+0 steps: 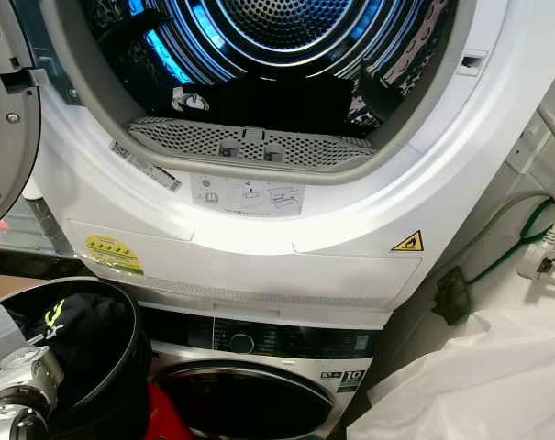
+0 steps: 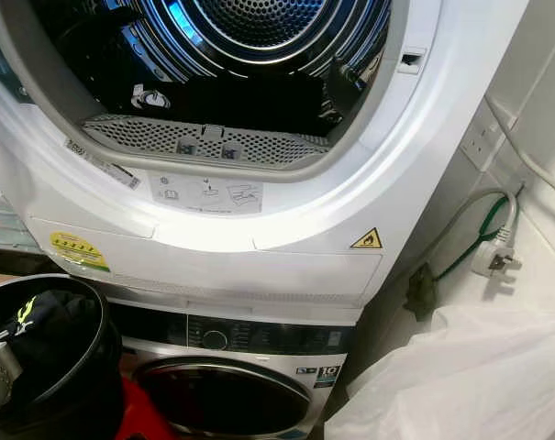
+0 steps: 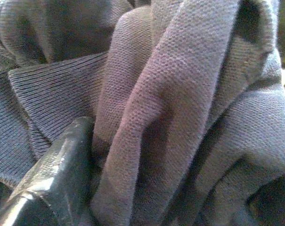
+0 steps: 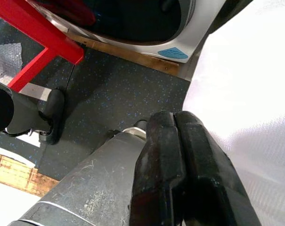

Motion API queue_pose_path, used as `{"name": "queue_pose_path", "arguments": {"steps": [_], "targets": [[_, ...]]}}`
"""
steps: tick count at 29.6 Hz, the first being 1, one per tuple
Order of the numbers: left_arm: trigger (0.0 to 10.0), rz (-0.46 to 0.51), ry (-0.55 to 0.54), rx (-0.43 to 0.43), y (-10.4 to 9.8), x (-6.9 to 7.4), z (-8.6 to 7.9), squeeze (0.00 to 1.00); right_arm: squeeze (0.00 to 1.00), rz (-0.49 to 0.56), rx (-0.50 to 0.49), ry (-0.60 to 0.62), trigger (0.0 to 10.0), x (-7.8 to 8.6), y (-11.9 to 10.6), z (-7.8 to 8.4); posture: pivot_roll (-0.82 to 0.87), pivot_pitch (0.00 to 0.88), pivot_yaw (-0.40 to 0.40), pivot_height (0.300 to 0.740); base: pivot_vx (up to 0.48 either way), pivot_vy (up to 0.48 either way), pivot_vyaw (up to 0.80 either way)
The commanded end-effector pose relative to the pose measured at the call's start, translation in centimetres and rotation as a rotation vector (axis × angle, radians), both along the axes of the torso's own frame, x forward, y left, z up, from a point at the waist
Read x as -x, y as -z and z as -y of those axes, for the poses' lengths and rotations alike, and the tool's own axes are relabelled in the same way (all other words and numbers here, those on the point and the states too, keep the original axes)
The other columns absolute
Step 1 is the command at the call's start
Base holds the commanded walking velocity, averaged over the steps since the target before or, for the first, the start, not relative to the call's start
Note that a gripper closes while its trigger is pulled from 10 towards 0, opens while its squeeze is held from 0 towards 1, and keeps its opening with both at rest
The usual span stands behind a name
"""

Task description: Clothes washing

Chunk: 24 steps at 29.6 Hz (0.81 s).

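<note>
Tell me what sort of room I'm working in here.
Most likely a home laundry corner: a dryer with its door open stacked on a front-loading washer, a black basket of clothes beside them, and a wall socket.

Dark grey-purple knitted fabric (image 3: 170, 108), bunched into thick vertical folds with a ribbed panel to one side, presses close around the left gripper (image 3: 133, 188). One glossy black finger (image 3: 57, 174) lies against the ribbed panel, its tip pushed into a crease between two folds of the cloth.
</note>
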<state>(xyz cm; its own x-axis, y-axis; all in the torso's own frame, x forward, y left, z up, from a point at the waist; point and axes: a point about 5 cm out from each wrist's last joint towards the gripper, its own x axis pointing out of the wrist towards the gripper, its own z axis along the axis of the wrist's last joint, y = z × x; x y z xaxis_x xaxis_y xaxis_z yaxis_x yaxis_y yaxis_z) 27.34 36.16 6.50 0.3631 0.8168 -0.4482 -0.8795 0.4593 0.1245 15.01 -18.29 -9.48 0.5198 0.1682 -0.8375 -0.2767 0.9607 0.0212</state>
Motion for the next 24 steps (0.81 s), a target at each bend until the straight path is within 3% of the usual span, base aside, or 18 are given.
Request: {"name": "queue_pose_path", "arguments": {"steps": [1,13,24], "targets": [[0.0,-0.013,-0.050,0.001,0.21,0.94,-0.82,0.00,0.00,0.001,-0.002,0.001,10.0,0.04,0.01,-0.02,-0.01,0.000,-0.058,0.740,0.000,0.000,0.00],[0.0,0.020,-0.067,-0.009,-0.31,0.55,-0.81,0.00,0.00,0.005,0.011,0.007,10.0,-0.06,-0.13,0.69,-0.02,0.000,-0.065,0.740,0.000,0.000,0.00],[0.0,0.027,-0.062,-0.007,-0.35,0.46,-0.77,0.00,0.00,0.004,0.001,0.013,10.0,-0.01,-0.04,0.25,-0.02,0.000,-0.057,0.740,0.000,0.000,0.00]]}}
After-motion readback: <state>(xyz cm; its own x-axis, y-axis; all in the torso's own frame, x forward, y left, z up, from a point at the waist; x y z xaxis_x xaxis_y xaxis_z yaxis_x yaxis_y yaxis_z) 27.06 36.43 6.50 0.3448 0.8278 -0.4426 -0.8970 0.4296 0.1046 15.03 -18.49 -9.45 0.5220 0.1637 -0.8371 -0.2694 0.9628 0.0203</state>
